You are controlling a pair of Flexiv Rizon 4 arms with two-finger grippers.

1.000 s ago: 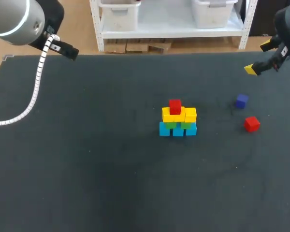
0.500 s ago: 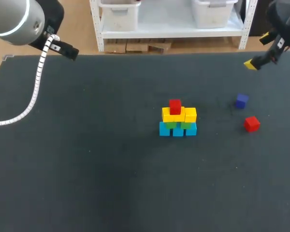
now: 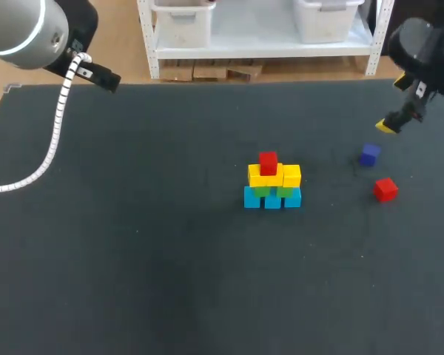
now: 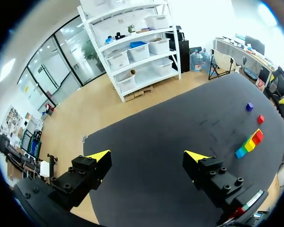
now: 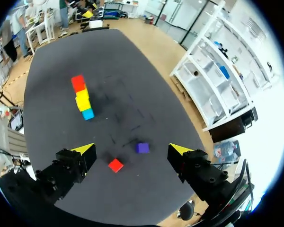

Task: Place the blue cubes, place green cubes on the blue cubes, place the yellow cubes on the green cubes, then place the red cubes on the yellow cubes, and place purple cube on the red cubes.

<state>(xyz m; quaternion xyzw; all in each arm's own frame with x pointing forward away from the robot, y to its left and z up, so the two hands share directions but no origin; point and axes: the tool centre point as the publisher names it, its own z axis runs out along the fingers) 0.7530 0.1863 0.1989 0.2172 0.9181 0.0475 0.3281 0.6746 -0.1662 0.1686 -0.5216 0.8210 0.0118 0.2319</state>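
Observation:
The stack (image 3: 272,182) stands mid-table: blue cubes at the bottom, green, then yellow, with one red cube (image 3: 268,162) on top. A loose purple cube (image 3: 369,154) and a loose red cube (image 3: 385,189) lie to its right. My right arm (image 3: 427,49) comes in at the far right, one yellow fingertip (image 3: 387,126) just beyond the purple cube. In the right wrist view the right gripper (image 5: 131,149) is open and empty, high over the purple cube (image 5: 142,148) and red cube (image 5: 115,165). My left gripper (image 4: 147,156) is open and empty, far from the stack (image 4: 250,142).
My left arm (image 3: 29,29) hangs over the table's far left corner with a white coiled cable (image 3: 55,133) trailing down from it. The dark table mat (image 3: 170,259) spreads wide to the left and in front of the stack.
My right arm has swung in over the table's right edge, and its yellow fingertip has dropped closer to the purple cube. The left arm and all cubes have stayed put.

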